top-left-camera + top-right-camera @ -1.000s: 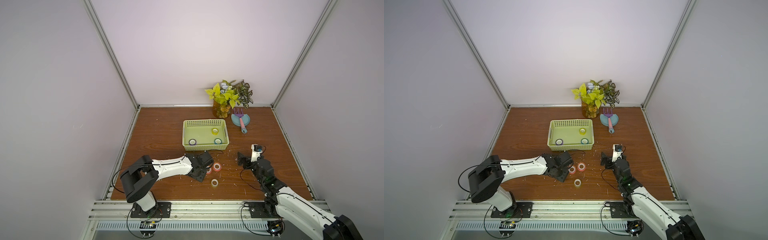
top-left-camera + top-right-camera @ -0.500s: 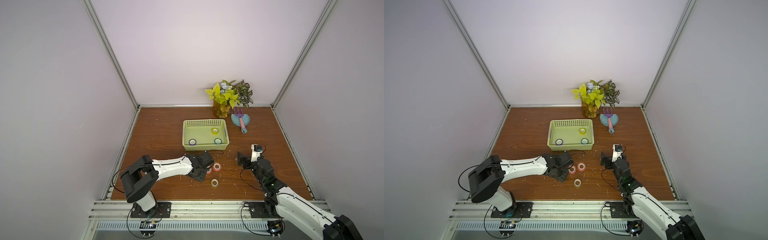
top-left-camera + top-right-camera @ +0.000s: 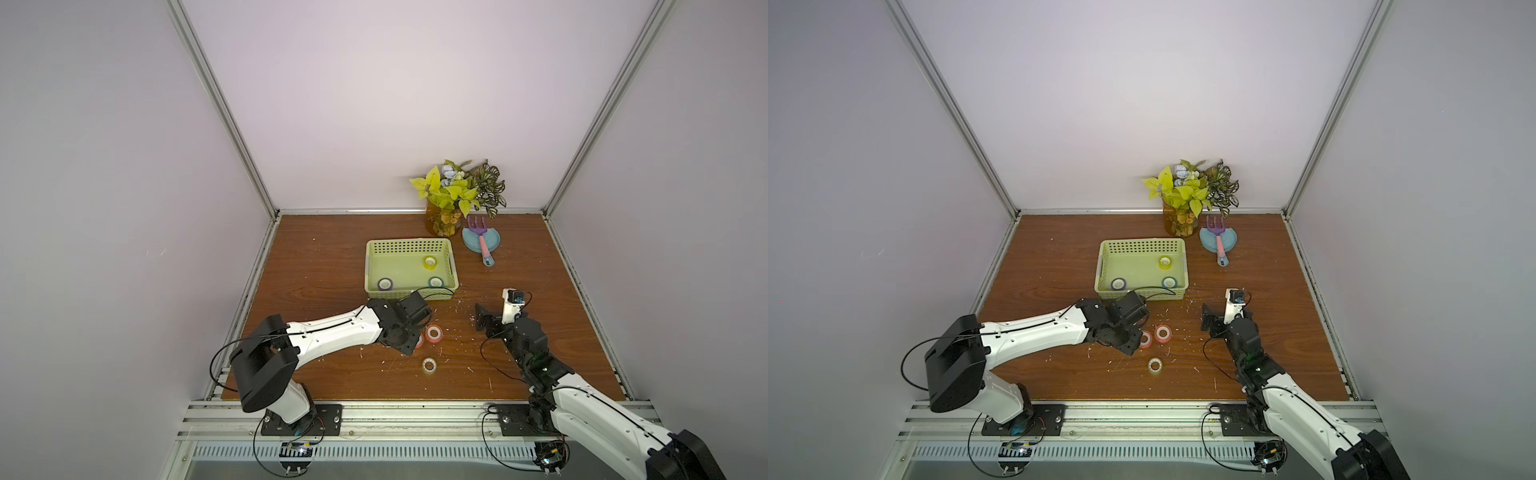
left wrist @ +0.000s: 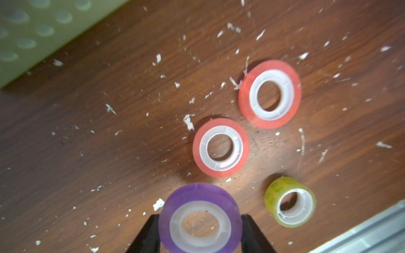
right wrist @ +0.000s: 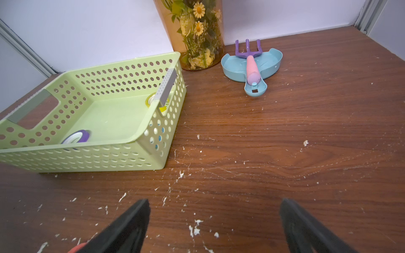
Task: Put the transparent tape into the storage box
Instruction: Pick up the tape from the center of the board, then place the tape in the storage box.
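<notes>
The left arm stretches low over the brown wooden table (image 3: 324,266), its left pincer (image 4: 200,218) clenched on both sides of a translucent purple tape roll with white core (image 4: 197,192), seen only in the left wrist view, near the light green perforated plastic basket (image 3: 409,248); the right pincer (image 5: 214,203) stands released.

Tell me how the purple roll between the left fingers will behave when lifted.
The purple roll is probably stiff: it has a white core. Likely light, being small beside the basket. Its smooth round side might slip or pivot between the fingers.
</notes>
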`<state>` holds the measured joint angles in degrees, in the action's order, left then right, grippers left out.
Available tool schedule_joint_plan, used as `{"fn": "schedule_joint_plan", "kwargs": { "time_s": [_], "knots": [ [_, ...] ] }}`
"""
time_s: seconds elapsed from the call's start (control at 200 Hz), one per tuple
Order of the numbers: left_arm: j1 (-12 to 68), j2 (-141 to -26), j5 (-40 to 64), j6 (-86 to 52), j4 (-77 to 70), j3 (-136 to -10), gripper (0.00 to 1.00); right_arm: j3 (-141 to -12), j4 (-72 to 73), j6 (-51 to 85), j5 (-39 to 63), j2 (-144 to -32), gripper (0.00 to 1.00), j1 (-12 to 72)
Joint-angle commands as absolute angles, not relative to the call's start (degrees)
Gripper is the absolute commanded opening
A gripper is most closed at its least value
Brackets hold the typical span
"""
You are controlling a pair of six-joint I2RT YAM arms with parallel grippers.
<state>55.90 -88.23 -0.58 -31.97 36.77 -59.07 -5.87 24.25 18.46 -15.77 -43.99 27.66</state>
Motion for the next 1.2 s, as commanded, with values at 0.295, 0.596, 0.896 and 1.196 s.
{"fn": "schedule_joint_plan", "kwargs": {
  "time_s": [0.295, 0.596, 0.896, 1.196],
  "knots": [
    [51.16, -85.34, -5.25, -26.33, 42.69, -68.33, 0.49, -8.00, 26.54, 18.76, -15.42, -43.51, 0.99, 27.76],
    [45.93, -90.11, -7.05, -21.88, 42.89, -78.66, 0.49, -7.91, 26.52, 18.81, -15.64, -43.25, 0.99, 27.72],
    [39.16, -99.44, -11.16, -18.55, 42.76, -88.99, 0.50, -7.91, 26.54, 18.81, -15.35, -43.33, 0.99, 27.77],
    [34.17, -110.09, -14.70, -16.53, 41.95, -94.88, 0.49, -7.91, 26.54, 18.72, -15.47, -43.24, 0.99, 27.77]
  ]
}}
